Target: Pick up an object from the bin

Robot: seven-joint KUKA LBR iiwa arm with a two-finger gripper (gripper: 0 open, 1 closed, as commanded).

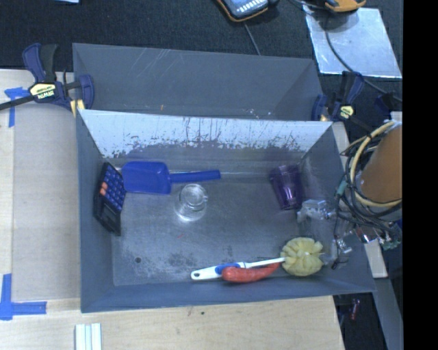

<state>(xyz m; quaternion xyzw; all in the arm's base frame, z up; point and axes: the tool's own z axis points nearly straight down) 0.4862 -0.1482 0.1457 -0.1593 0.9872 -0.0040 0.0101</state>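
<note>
Fingers (312,210) apart, gripper (327,232) beside yellow brush (303,256)

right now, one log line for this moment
hand: right side of bin | nearest: yellow brush head | also near: purple cup

1. No word, brand, number or sign can be read anywhere.
2. The dark calculator (109,197) lies against the wall at 9 o'clock in the bin (205,89). It has rows of orange and blue keys, and any marks on them are too small to tell.
3. The black-and-orange handheld device (246,7) outside the bin at 12 o'clock has a pale screen, and nothing on it is legible.
</note>
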